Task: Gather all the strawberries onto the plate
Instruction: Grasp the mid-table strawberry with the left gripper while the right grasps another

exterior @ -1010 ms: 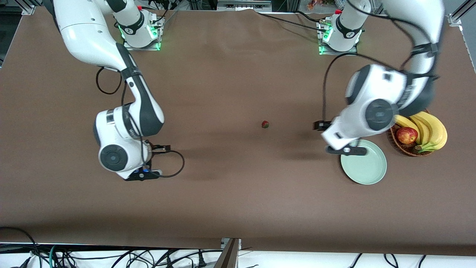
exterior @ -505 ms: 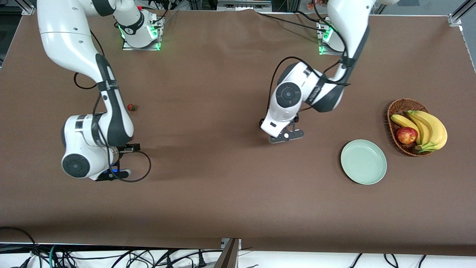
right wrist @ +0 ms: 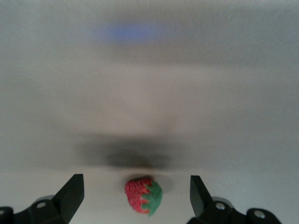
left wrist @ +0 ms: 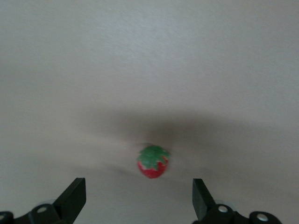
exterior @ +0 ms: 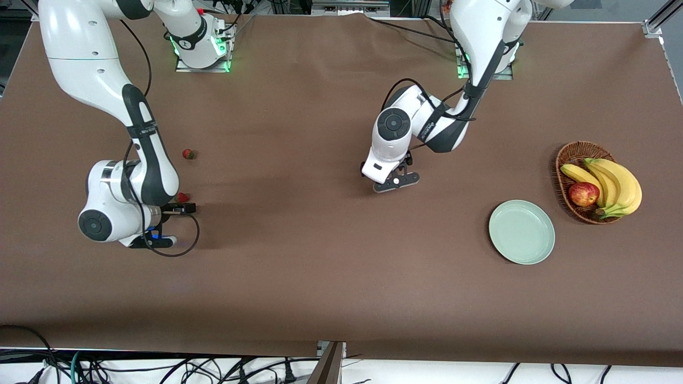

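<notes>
Red strawberries (left wrist: 153, 162) (right wrist: 143, 194) sit framed between wide fingers of left gripper (left wrist: 139, 198) and right gripper (right wrist: 135, 196), each lined up for pickup; mint plate (exterior: 522, 232) empty.

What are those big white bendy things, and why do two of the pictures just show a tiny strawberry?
Those are two robot arms bolted to a brown table. Each ends in a two-finger pincer called a gripper. The big picture comes from a camera high above, facing the robots. The two small pictures come from cameras on the arms' wrists, looking down past the fingers.

The left gripper hangs open over one strawberry in the middle of the table. The right gripper hangs open over another strawberry at its end of the table. A third strawberry lies a bit farther from the high camera. Nothing is held.

Near the left arm's end sit a mint-green plate, with nothing on it, and a basket with bananas and an apple.
</notes>
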`<state>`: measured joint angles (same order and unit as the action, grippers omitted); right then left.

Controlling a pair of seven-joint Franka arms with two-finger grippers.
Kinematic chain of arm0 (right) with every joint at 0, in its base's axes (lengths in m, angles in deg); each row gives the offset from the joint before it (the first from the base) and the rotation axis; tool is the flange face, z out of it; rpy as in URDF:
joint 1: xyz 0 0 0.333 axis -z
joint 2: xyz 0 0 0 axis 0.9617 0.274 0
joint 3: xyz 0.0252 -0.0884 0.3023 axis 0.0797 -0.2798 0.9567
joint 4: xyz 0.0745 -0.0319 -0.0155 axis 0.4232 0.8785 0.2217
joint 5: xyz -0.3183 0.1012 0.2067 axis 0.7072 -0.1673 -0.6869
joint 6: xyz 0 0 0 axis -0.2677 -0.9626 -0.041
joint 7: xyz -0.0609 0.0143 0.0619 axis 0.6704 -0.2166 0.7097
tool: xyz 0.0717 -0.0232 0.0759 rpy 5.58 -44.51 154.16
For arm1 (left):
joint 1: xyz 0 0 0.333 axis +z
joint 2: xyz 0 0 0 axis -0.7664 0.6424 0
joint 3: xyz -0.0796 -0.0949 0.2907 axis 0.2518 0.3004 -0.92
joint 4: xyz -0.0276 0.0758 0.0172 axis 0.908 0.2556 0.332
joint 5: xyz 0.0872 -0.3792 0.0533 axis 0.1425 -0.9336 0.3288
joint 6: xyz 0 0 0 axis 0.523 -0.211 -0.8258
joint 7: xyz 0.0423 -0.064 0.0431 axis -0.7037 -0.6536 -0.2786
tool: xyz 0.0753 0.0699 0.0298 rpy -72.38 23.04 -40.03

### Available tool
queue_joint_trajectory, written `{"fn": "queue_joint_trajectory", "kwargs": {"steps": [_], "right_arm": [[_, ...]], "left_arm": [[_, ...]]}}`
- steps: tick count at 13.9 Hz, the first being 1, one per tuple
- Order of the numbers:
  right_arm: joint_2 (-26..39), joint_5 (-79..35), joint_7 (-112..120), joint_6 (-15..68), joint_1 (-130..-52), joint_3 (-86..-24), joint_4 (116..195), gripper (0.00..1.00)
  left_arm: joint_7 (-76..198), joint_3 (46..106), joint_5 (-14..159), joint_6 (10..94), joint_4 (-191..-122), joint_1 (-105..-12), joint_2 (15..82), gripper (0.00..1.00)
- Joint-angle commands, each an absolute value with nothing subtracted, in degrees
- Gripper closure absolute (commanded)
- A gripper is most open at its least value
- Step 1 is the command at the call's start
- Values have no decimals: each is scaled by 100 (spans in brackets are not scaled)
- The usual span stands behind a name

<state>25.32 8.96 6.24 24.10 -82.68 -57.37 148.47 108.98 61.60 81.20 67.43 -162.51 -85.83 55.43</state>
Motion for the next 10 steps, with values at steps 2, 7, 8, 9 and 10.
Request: {"fn": "queue_joint_trajectory", "kwargs": {"steps": [2, 7, 8, 9, 10], "right_arm": [[2097, 819, 547, 2653, -8280, -5719, 15479, 0], [2000, 819, 521, 2618, -8280, -5719, 15602, 57], [2000, 819, 521, 2635, -8280, -5719, 15602, 61], [2000, 819, 521, 2636, -8280, -5719, 15602, 70], [2009, 819, 521, 2644, -8280, -5719, 15602, 79]], "left_arm": [[10968, 6061, 8077, 7033, -16265, -8720, 5788, 0], [10959, 6061, 8086, 7236, -16256, -8712, 5868, 40], [10959, 6052, 8086, 7236, -16248, -8721, 5876, 47], [10959, 6052, 8095, 7236, -16248, -8721, 5876, 60], [10959, 6052, 8095, 7236, -16248, -8721, 5876, 73]]}}
